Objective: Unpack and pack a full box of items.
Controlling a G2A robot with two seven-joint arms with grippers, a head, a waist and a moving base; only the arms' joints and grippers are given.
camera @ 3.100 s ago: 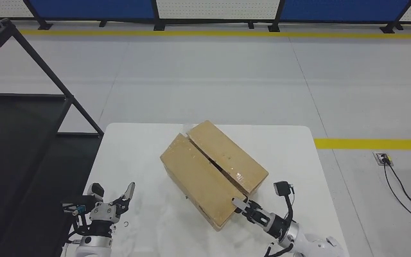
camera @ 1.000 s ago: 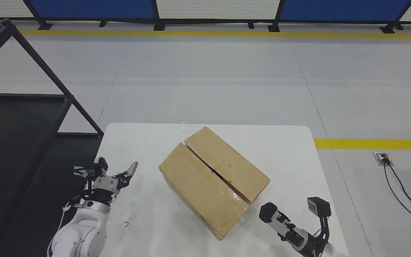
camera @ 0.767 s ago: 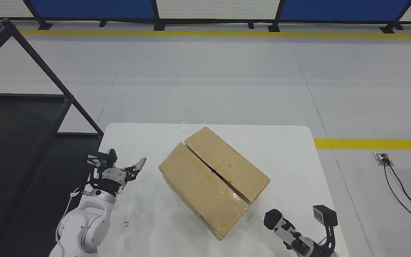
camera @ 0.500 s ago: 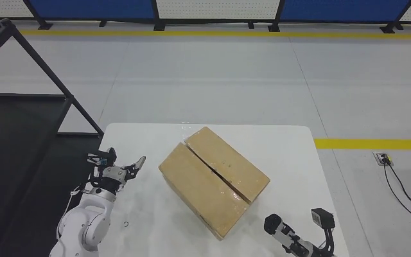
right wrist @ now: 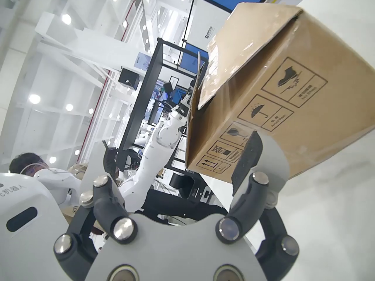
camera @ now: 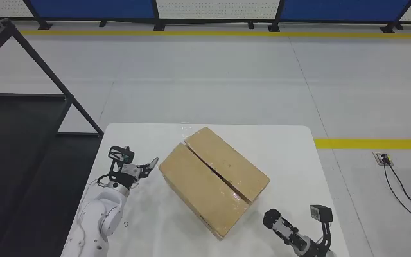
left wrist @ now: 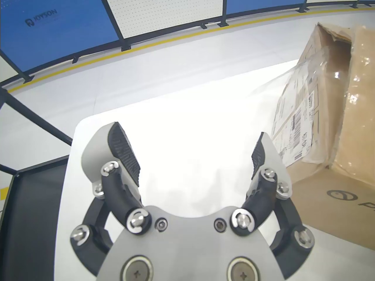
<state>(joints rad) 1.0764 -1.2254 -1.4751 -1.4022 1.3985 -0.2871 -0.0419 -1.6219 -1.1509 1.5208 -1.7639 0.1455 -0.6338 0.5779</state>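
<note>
- Top view: the cardboard box (camera: 215,183) sits in the middle of the white table (camera: 282,144), turned at a slant to the table's edges; its two top flaps (camera: 225,157) are folded shut and meet along a seam
- My left pincer (camera: 142,167) hangs low over the table just beside the box's left corner, not touching it; its tips point toward the box
- Left wrist view: my left pincer (left wrist: 193,141) has its jaws wide apart with nothing between them; the ribbed black pads (left wrist: 123,150) face each other over bare table; the box (left wrist: 322,118) stands close by, with a white label (left wrist: 296,130) and clear tape (left wrist: 307,68) on its side
- My right pincer (camera: 273,220) is near the table's front edge, close to the box's near right corner but apart from it
- Right wrist view: my right pincer (right wrist: 178,153) is spread apart and empty; the box (right wrist: 278,74) looms just beyond it, its printed side facing me
</note>
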